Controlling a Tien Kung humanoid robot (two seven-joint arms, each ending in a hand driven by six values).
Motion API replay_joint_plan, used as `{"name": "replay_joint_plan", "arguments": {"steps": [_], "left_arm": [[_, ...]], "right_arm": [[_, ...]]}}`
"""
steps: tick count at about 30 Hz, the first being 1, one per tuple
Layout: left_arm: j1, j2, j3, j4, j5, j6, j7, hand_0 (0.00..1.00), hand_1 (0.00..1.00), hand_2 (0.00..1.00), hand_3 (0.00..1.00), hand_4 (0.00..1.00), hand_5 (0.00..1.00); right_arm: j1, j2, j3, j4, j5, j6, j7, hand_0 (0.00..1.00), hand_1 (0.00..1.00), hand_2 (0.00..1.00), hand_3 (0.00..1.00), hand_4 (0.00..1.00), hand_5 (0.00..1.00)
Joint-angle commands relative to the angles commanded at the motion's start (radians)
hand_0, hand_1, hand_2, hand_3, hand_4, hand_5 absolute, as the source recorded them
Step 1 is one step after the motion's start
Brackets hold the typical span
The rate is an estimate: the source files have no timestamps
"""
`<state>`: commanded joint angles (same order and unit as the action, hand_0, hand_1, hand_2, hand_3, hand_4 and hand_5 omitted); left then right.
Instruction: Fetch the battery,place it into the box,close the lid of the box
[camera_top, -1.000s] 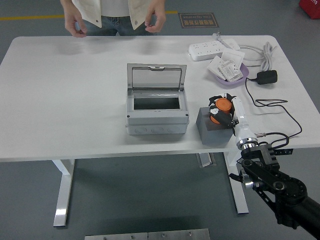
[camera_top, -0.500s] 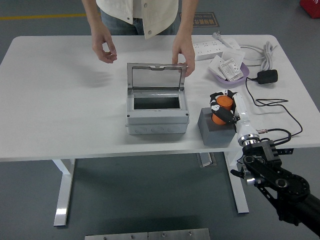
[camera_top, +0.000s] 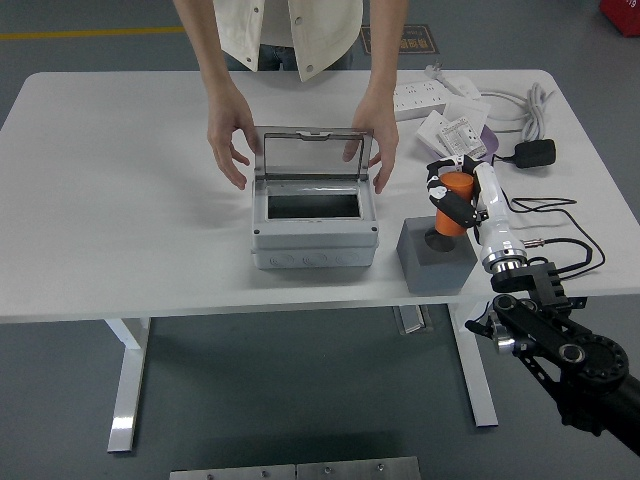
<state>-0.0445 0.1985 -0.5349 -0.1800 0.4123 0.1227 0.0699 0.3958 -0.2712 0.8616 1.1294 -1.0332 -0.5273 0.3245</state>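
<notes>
The grey box stands mid-table with its clear lid raised upright. A person's two hands hold the box at the lid's left and right sides. My right hand is shut on the orange battery and holds it lifted just above the dark grey foam holder, to the right of the box. The left arm is out of view.
A white power strip, a purple tray of white packets and a black adapter with cables lie at the back right. The table's near edge runs just in front of the box and holder.
My right hand has lifted the battery up out of the foam holder. The person has leaned in and brought both hands to the sides of the box lid.
</notes>
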Motion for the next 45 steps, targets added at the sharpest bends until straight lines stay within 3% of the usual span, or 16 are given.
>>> {"name": "replay_joint_plan", "arguments": {"steps": [8,15,19,20,21,27,34,45], "left_arm": [[0.000,0.003,-0.028,0.000,0.025,0.001,0.009,0.577,0.576,0.553,0.580,0.555,0.007],[0.003,0.009,-0.080,0.000,0.065,0.003,0.028,0.577,0.577,0.553,0.578,0.555,0.015],[0.009,0.014,-0.107,0.000,0.083,0.003,0.039,0.577,0.577,0.553,0.578,0.555,0.015],[0.010,0.015,-0.113,0.000,0.086,0.003,0.041,0.577,0.577,0.553,0.578,0.555,0.015],[0.012,0.017,-0.121,0.000,0.092,0.003,0.044,0.577,0.577,0.552,0.578,0.554,0.017],[0.016,0.026,-0.146,0.000,0.105,0.006,0.052,0.577,0.577,0.552,0.577,0.552,0.017],[0.018,0.030,-0.158,0.000,0.112,0.007,0.058,0.577,0.577,0.552,0.578,0.553,0.017],[0.016,0.039,-0.166,0.000,0.122,0.008,0.065,0.577,0.576,0.551,0.577,0.549,0.014]], "right_arm": [[0.036,-0.037,-0.034,0.110,-0.249,0.029,-0.154,0.191,0.173,0.204,0.227,0.002,0.002],[0.114,-0.061,-0.095,0.180,-0.522,0.138,-0.312,0.160,0.177,0.199,0.236,0.002,0.002],[0.166,-0.058,-0.131,0.184,-0.655,0.200,-0.392,0.160,0.177,0.199,0.236,0.002,0.002],[0.178,-0.056,-0.139,0.181,-0.682,0.212,-0.409,0.160,0.177,0.199,0.236,0.002,0.002],[0.199,-0.050,-0.152,0.171,-0.718,0.235,-0.434,0.100,0.178,0.229,0.234,0.002,0.002],[0.275,-0.010,-0.196,0.110,-0.845,0.300,-0.506,0.099,0.174,0.229,0.232,0.002,0.002],[0.345,0.057,-0.243,0.030,-0.873,0.344,-0.552,0.102,0.174,0.228,0.231,0.002,0.002],[0.439,0.157,-0.315,-0.099,-0.803,0.329,-0.543,0.100,0.174,0.228,0.230,0.002,0.002]]}}
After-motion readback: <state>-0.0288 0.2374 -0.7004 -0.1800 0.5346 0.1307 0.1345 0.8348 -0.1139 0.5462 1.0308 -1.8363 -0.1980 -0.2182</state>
